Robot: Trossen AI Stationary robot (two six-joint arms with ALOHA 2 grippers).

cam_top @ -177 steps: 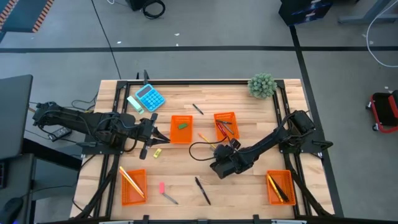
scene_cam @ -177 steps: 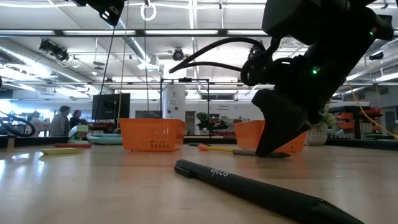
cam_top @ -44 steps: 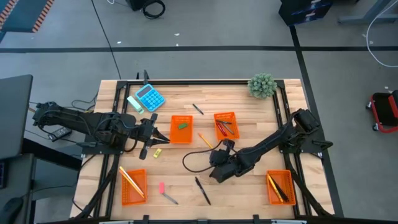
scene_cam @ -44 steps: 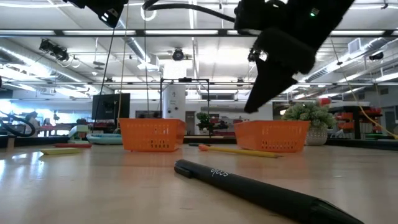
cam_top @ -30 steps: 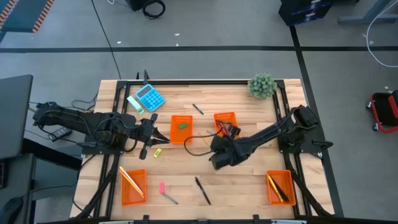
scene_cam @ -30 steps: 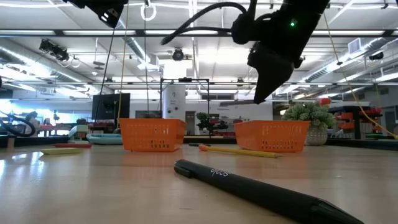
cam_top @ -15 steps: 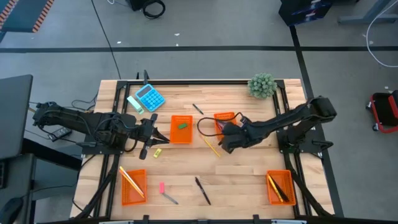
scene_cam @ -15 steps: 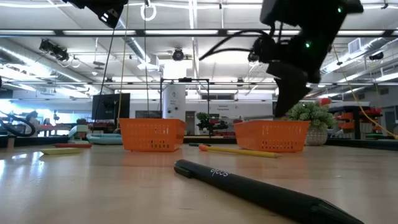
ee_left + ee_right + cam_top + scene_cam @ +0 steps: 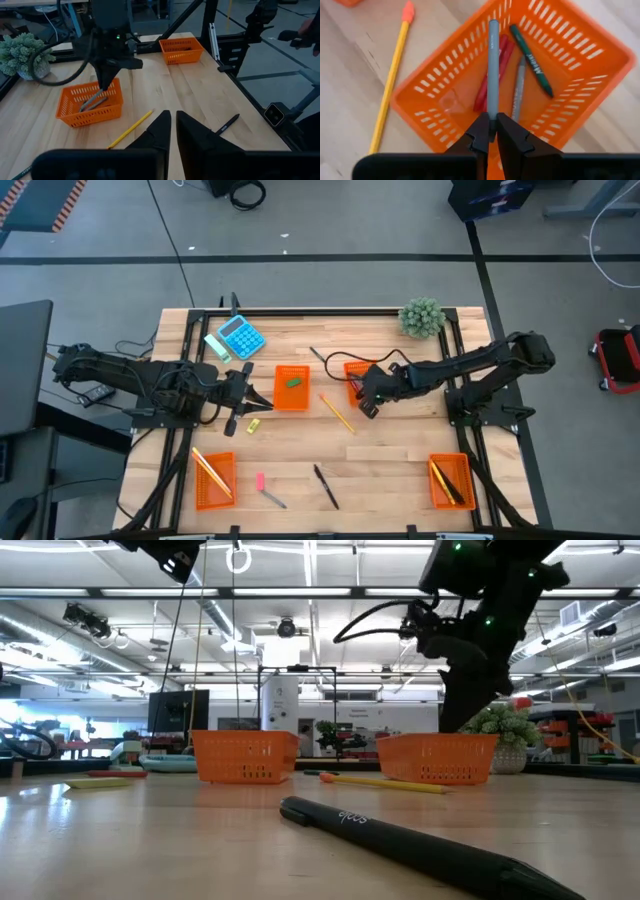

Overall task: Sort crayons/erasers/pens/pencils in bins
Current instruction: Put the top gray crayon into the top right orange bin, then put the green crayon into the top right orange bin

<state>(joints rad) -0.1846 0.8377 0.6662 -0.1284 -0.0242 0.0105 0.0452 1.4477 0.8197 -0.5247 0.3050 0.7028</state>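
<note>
Right wrist view: right gripper (image 9: 490,131) pinched on a grey crayon (image 9: 493,65), held over the orange bin (image 9: 580,65) w/ red and green crayons. Left gripper (image 9: 170,131) closed, empty, near calculator (image 9: 240,337).

The right arm stretches from the tabletop's right edge toward its middle, its wrist bent down; the right end effector (image 9: 490,131) is pinched closed on a grey crayon (image 9: 493,67). The left arm reaches in high from the left side, and the left end effector (image 9: 171,131) is nearly closed, holding nothing.
</note>
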